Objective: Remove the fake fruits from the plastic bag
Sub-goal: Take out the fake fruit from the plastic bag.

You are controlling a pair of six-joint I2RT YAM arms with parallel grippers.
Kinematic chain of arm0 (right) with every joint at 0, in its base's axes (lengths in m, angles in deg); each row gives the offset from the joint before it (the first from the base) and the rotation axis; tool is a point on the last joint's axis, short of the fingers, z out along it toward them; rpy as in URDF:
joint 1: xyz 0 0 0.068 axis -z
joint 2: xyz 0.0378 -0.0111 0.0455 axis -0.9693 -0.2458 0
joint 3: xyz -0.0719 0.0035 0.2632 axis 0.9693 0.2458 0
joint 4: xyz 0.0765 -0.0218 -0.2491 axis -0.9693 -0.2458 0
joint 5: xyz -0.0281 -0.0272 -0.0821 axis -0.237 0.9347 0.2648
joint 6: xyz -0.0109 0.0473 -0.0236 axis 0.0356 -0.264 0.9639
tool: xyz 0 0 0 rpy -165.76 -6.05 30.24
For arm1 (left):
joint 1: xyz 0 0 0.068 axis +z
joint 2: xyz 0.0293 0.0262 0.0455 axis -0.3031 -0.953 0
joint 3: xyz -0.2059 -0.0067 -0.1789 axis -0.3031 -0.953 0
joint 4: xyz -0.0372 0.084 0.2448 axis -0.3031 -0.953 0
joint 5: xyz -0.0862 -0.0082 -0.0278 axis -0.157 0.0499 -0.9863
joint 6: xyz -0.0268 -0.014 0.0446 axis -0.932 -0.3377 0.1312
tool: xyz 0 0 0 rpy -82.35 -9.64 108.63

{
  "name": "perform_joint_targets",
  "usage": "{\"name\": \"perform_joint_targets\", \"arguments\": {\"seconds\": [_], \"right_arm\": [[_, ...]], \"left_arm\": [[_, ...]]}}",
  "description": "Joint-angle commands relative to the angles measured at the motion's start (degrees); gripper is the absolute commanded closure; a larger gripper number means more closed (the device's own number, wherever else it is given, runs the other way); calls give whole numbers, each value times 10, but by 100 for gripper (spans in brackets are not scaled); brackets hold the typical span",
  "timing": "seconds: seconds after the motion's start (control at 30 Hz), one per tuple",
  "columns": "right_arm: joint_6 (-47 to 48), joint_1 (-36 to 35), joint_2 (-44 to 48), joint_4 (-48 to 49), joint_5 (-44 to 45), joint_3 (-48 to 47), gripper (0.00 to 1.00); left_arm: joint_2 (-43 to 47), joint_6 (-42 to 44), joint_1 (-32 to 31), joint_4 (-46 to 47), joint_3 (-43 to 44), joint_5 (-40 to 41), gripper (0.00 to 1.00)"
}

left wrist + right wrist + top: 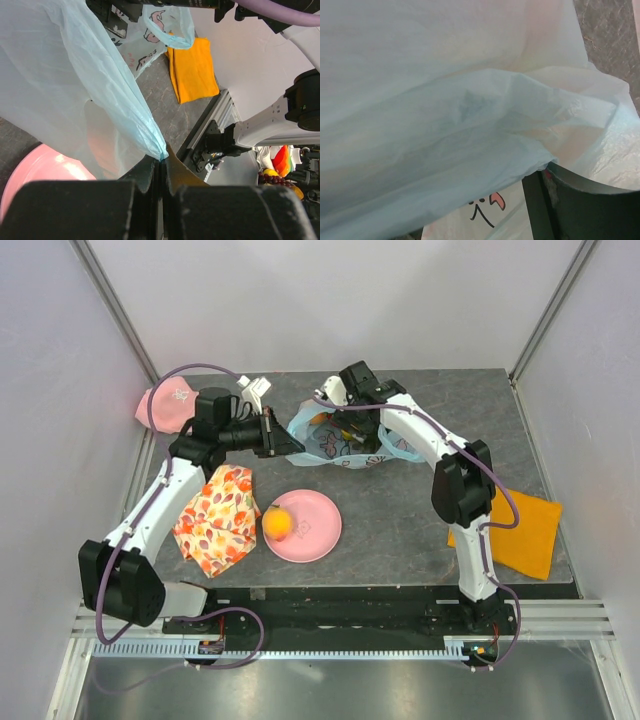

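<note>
Done: orange ball (278,523) out, on pink plate (320,532), near-centre of counter.
Remaining: the rest, likely inside plastic bag (335,450), far-centre.
Left gripper (161,162): pinched tight on bag edge.
Right gripper (348,423): at bag mouth; jaws open; whether closing, cannot tell.

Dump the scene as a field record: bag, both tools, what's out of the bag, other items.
bag: light-blue plastic bag, far middle of the table, cat print showing
left tool: shut on a pinch of the bag's edge
right tool: at the bag's mouth; open; whether closing cannot be told, bag film fills the wrist view
fruit out: one round orange fruit on the pink plate
bag contents: not clear
cloths: floral cloth left of the plate; orange cloth near the right arm
</note>
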Motion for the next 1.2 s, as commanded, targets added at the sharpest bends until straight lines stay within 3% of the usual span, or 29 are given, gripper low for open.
{"name": "perform_joint_targets", "arguments": {"seconds": [0.0, 0.17, 0.27, 0.4, 0.5, 0.8, 1.17], "right_arm": [[9, -4, 7, 8, 28, 18, 27], [13, -2, -27, -16, 63, 17, 34], [9, -3, -34, -19, 67, 15, 50], [9, -2, -30, -15, 58, 12, 82], [16, -1, -4, 0, 41, 21, 99], [6, 0, 165, -11, -94, 24, 100], [-76, 8, 279, -82, -266, -3, 100]], "left_arm": [[-10, -1, -1, 11, 29, -21, 98], [-16, -1, -1, 11, 34, -21, 98], [-14, 0, -1, 11, 34, -19, 98], [-15, 3, -1, 10, 32, -16, 98], [-19, 3, -1, 11, 35, -13, 98], [-43, -1, -1, 19, 67, -5, 98], [-68, 33, -1, 13, 109, 14, 98]]}}
